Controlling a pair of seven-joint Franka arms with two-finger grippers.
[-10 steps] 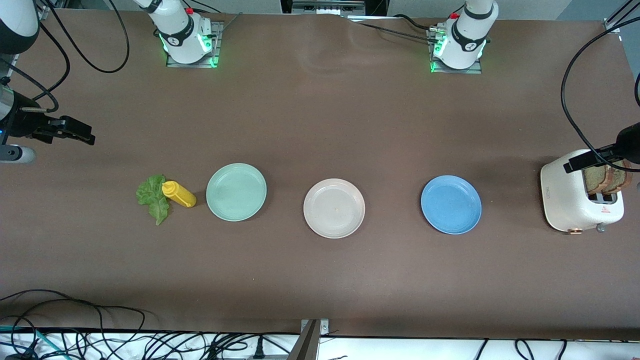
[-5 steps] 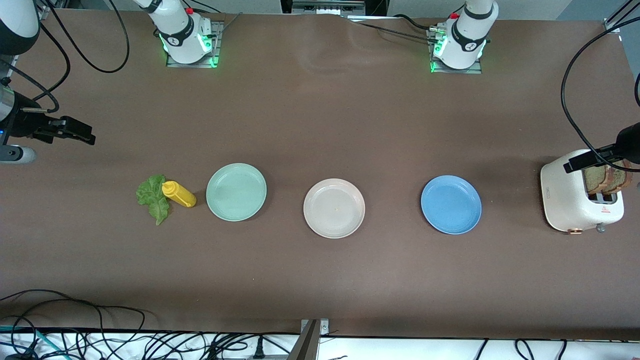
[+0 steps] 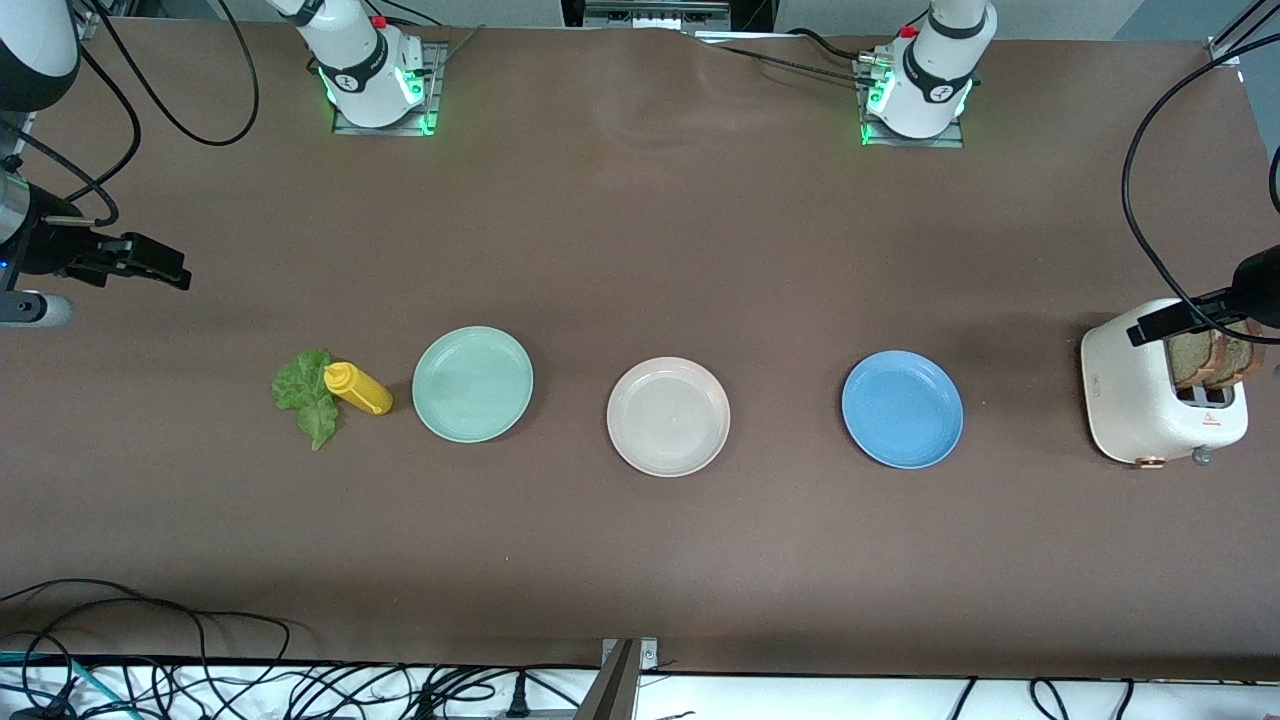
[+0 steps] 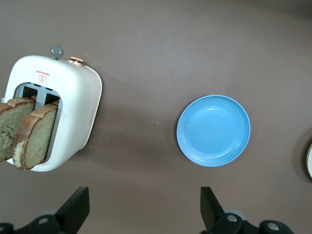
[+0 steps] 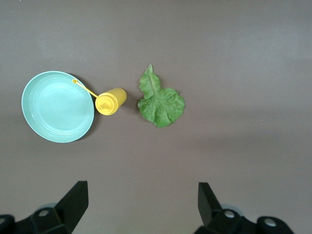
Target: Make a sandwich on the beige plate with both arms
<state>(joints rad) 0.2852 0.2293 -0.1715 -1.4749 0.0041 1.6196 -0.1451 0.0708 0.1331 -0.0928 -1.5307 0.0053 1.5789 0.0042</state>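
Bread, two speckled brown slices, stands upright in the slots of a white toaster at the left arm's end of the table; a small red mark with tiny red lettering sits on the toaster's top by the slots, too small to read. The left gripper hangs over the toaster with its fingers spread wide and holding nothing. The beige plate lies bare at mid-table, between a blue plate and a mint-green plate. Just beside the green plate stands a yellow squeeze bottle, touching a lettuce leaf. The right gripper hovers over bare table at the right arm's end, jaws wide apart and empty.
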